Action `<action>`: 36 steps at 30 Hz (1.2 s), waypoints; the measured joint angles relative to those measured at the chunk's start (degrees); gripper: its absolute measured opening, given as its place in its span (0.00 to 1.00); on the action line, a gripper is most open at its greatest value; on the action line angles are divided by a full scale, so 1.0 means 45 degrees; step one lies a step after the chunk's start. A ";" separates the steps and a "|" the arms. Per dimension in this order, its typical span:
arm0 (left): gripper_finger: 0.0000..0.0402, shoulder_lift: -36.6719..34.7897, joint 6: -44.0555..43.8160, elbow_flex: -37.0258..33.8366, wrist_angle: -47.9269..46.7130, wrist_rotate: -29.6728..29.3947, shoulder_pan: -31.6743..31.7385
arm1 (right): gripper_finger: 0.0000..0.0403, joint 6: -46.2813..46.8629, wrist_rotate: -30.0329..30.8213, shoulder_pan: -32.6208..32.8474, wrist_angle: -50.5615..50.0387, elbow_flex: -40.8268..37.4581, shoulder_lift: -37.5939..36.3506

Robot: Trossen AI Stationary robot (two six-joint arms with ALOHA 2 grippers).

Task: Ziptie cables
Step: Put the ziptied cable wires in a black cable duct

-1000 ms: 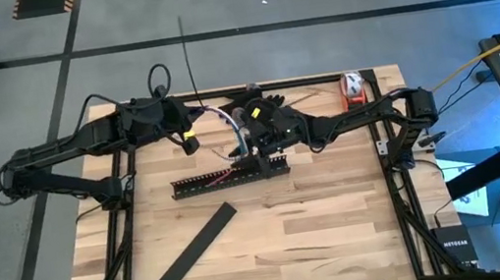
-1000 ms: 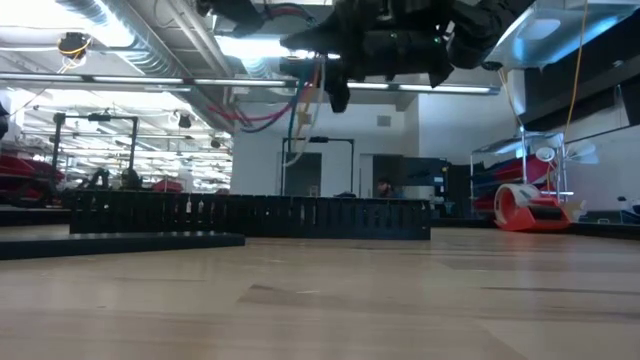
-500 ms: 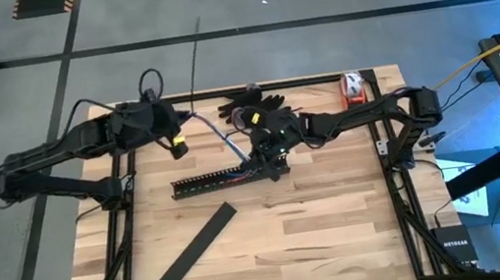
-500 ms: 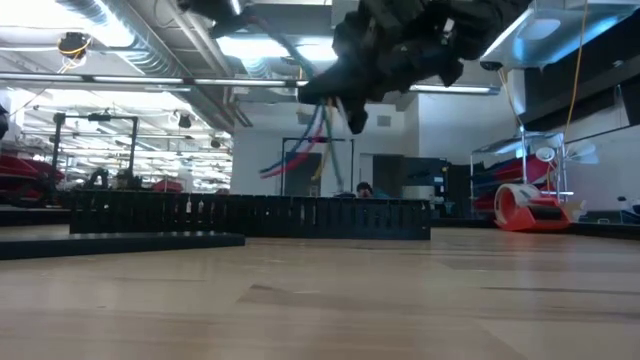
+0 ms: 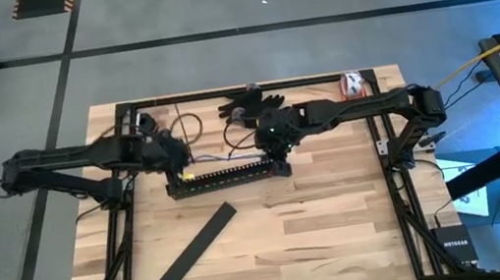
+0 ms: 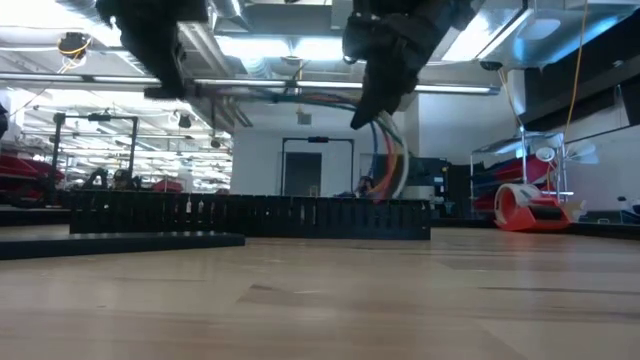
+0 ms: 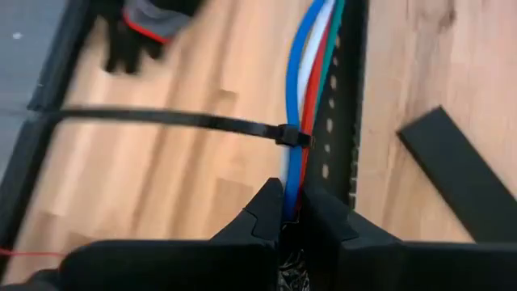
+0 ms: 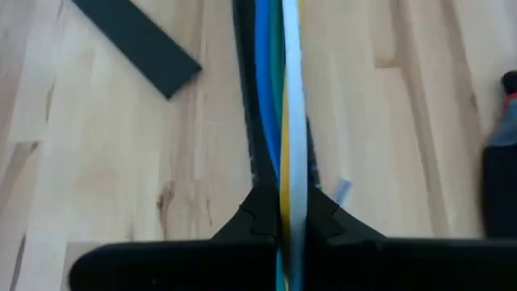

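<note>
On the pale wooden slatted worktop [image 5: 321, 219] lie a flat black plastic strip [image 5: 188, 256], a long black comb-slotted bar [image 5: 228, 176], black gloves [image 5: 252, 103] and a red tape dispenser [image 5: 352, 86]; the left claw [image 7: 287, 220] and right claw [image 8: 282, 208] are each clamped tight on the bundled blue, white, red and green cables [image 7: 305, 89] above the bar, lower than a second ago; the left wrist view shows the thin black ziptie [image 7: 174, 120] looped round them.

A slotted black bar [image 5: 226, 175], flat black strip [image 5: 188, 256], and red tape dispenser [image 5: 352, 86] lie on the wooden table [image 5: 321, 219].
</note>
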 joint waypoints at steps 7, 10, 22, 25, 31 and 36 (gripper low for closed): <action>0.04 0.0643 -0.0134 -0.1832 0.2045 0.1018 -0.0553 | 0.02 -0.0274 -0.0333 -0.0065 -0.0538 -0.0062 0.0696; 0.04 0.0892 -0.0453 -0.2366 0.2564 0.1467 -0.0733 | 0.02 -0.0937 -0.0331 -0.0059 -0.0498 -0.0060 0.1246; 0.04 0.1175 -0.0700 -0.4479 0.4863 0.1835 -0.1309 | 0.02 -0.1589 0.0068 -0.0155 0.0454 -0.0091 0.2837; 0.04 0.1279 -0.0680 -0.4784 0.4890 0.1457 -0.1314 | 0.04 -0.1659 0.0245 -0.0161 0.0754 -0.0049 0.3160; 0.04 0.1243 -0.1034 -0.5401 0.5291 0.1336 -0.1314 | 0.05 -0.1663 0.0702 -0.0147 0.1060 0.0016 0.3279; 0.04 0.1172 -0.1554 -0.5318 0.5111 0.1116 -0.1318 | 0.04 -0.1651 0.1228 -0.0152 0.0261 0.0791 0.3373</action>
